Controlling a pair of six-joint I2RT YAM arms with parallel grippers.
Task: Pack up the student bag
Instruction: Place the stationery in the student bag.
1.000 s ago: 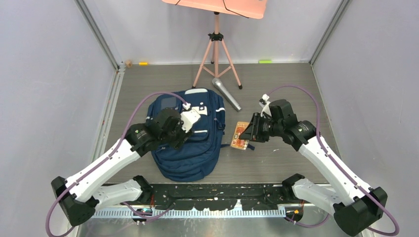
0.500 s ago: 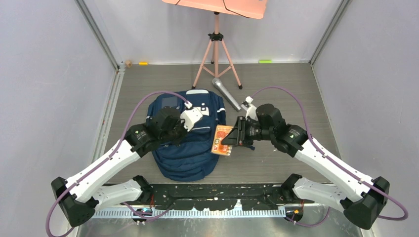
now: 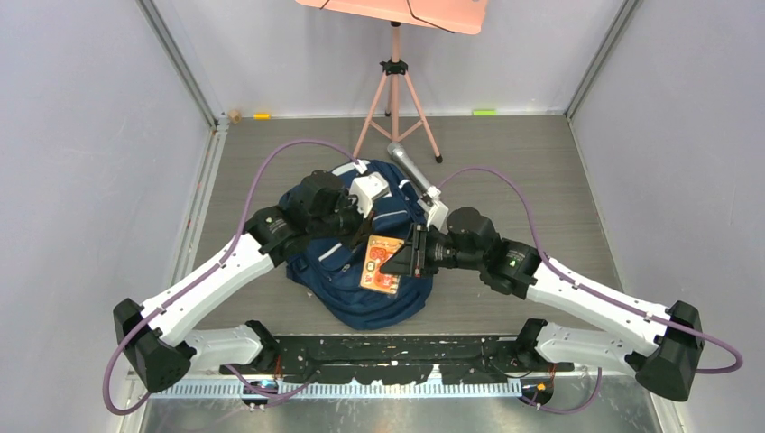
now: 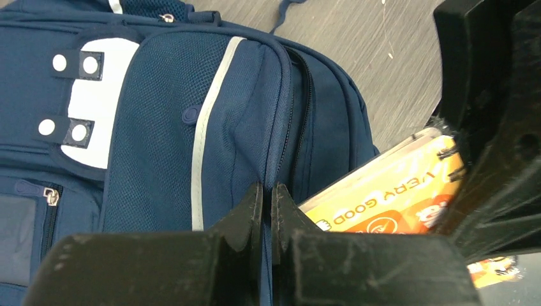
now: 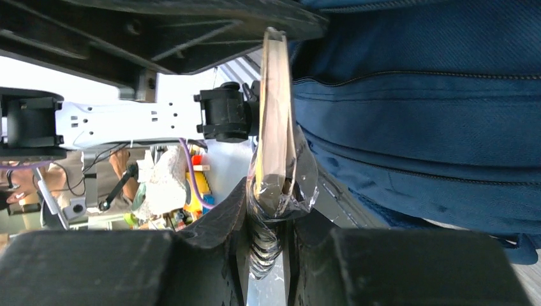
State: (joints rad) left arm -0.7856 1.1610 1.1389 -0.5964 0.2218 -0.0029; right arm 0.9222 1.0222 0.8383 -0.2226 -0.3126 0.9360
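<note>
The table [image 3: 505,162] is as it was; the change is in what lies on it. The bag [image 3: 338,271], left of the table's middle and toward its near edge, lay flat a second ago and is now bunched up, with its top pulled up and its body slid a little toward the right. That comes from the left gripper [image 3: 359,233]. It stood half open over the bag's front a second ago, has since closed fully on a fold of navy fabric beside the zip line [image 4: 266,199], and has drawn that fold up and toward the right. Meanwhile the right gripper [image 3: 408,260] has swung in from the bare table on the bag's right and now hangs over the bag's right side. Its jaws stand narrowly apart, clamped on the spiral edge of an orange notebook [image 3: 382,264] in clear wrap. From its own wrist the notebook [image 5: 275,115] shows edge-on, right beside the blue fabric. The left wrist view shows it close by the lifted seam [image 4: 389,197]. I judge that the bag's mouth is being held up so the notebook can go in. Nothing is packed yet, and whether the zip is open wide enough I cannot tell.
</note>
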